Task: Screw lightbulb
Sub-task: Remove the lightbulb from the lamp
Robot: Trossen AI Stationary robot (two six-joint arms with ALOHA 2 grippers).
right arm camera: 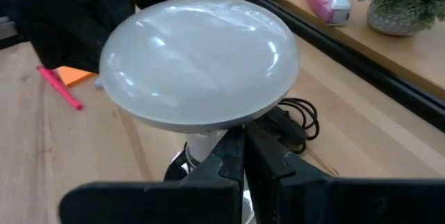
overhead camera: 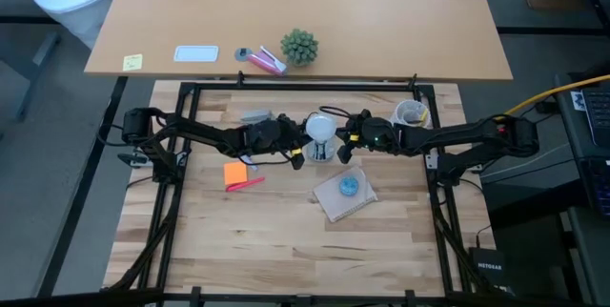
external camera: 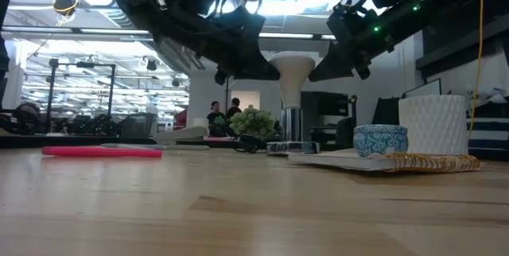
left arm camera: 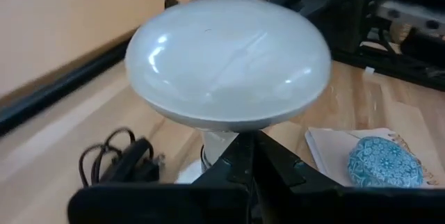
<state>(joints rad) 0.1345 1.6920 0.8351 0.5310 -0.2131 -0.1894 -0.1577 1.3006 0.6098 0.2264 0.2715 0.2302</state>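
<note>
The lightbulb (overhead camera: 319,128) stands upright at mid-table, its frosted white dome (left arm camera: 229,64) on top and its neck tapering down into the shiny metal socket (external camera: 291,127). My left gripper (overhead camera: 301,135) comes in shut from the table's left, with its tip at the bulb's neck. From the right, my right gripper (overhead camera: 341,133) mirrors it, also shut. In the low view my left gripper (external camera: 269,71) and my right gripper (external camera: 316,70) flank the white cone (external camera: 293,71). My left gripper sets its shut fingertips (left arm camera: 245,149) against the bulb's tapering neck (left arm camera: 217,139), just under the dome. It comes from the table's left, slanting slightly down. The bulb stands upright in the socket. My right gripper sets its shut fingertips (right arm camera: 240,144) against the opposite side of the neck (right arm camera: 200,144), below the dome's rim. It comes from the table's right, slanting slightly down.
A black cord (right arm camera: 295,120) coils by the socket. An orange note (overhead camera: 236,172) and a pink pen (external camera: 102,152) lie to the left. A notebook (overhead camera: 341,197) carrying a blue round blob (external camera: 380,139) lies near right, and a white cup (overhead camera: 411,113) stands far right.
</note>
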